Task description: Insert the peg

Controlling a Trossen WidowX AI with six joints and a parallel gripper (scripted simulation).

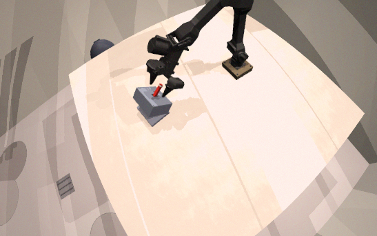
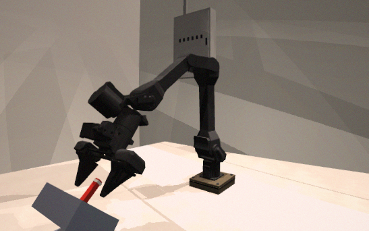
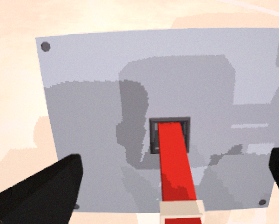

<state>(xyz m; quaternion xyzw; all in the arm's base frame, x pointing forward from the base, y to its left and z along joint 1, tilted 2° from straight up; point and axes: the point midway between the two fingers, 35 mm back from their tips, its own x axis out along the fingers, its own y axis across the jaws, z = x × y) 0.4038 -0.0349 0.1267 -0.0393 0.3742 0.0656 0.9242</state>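
The red peg (image 1: 156, 91) (image 2: 90, 191) (image 3: 176, 162), flat-sided with a pale band near its top, stands tilted with its lower end inside the hole. The square dark-rimmed hole (image 3: 154, 136) shows a gap on either side of the peg. The grey sloped panel (image 1: 143, 92) (image 2: 54, 202) (image 3: 90, 115) faces the gripper. How deep the peg sits cannot be told. My gripper (image 1: 157, 90) (image 2: 90, 190) (image 3: 176, 160) is open, with one finger on each side of the peg's protruding part and neither touching it.
The panel's block stands on a pale table (image 1: 185, 162) (image 2: 282, 209). The arm's wooden base plate (image 1: 242, 71) (image 2: 212, 184) is on the table behind and to the right of the panel in the top and exterior views. Shadows of the arm fall across the panel and table.
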